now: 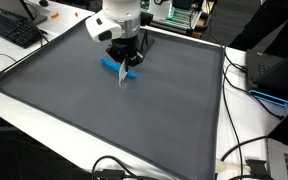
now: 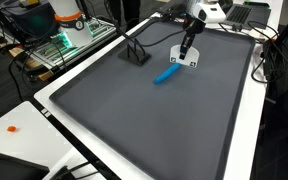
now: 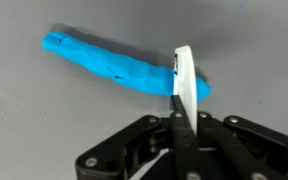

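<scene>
My gripper (image 3: 181,118) is shut on a thin white flat piece (image 3: 184,82) that stands on edge between the fingers. Just beyond it a bright blue elongated lump (image 3: 114,64) lies on the dark grey mat (image 3: 44,120); the white piece overlaps the lump's right end in the wrist view. In both exterior views the gripper (image 1: 123,60) (image 2: 187,47) hangs low over the mat, with the blue lump (image 1: 112,67) (image 2: 166,76) beside it. Whether the white piece (image 1: 121,76) (image 2: 184,60) touches the lump I cannot tell.
The mat (image 1: 134,120) lies on a white table (image 1: 44,125). A black keyboard (image 1: 14,30) is at the far left. A black angled stand (image 2: 134,52) sits on the mat's edge. Cables (image 1: 246,150) and electronics (image 1: 274,70) lie beyond the mat's right side.
</scene>
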Controlling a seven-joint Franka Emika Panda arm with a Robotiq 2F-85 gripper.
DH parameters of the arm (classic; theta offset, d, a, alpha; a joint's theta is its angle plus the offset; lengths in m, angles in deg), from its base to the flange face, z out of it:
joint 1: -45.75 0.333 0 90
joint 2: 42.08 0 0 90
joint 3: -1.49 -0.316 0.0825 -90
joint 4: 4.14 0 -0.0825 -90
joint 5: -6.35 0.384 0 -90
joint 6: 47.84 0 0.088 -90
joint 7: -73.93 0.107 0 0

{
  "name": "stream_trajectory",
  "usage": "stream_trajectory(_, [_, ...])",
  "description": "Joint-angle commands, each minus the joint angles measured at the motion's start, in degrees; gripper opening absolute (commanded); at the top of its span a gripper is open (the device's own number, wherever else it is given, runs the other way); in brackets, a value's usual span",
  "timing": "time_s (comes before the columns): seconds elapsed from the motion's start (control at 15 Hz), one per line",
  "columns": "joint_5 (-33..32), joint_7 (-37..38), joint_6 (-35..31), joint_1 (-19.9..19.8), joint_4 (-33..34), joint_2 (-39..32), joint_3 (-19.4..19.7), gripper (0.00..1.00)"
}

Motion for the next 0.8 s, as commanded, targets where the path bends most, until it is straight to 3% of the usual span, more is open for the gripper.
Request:
stream_trajectory(0.0, [1.3, -0.8, -1.2, -0.4, -0.5, -1.1, 0.5, 0.01])
stream_trajectory(0.6, [4.3, -0.7, -2.1, -1.6, -2.5, -1.0, 0.4, 0.01])
stream_trajectory(0.73, [7.5, -2.0, -2.5, -2.8, -3.2, -0.8, -0.7, 0.01])
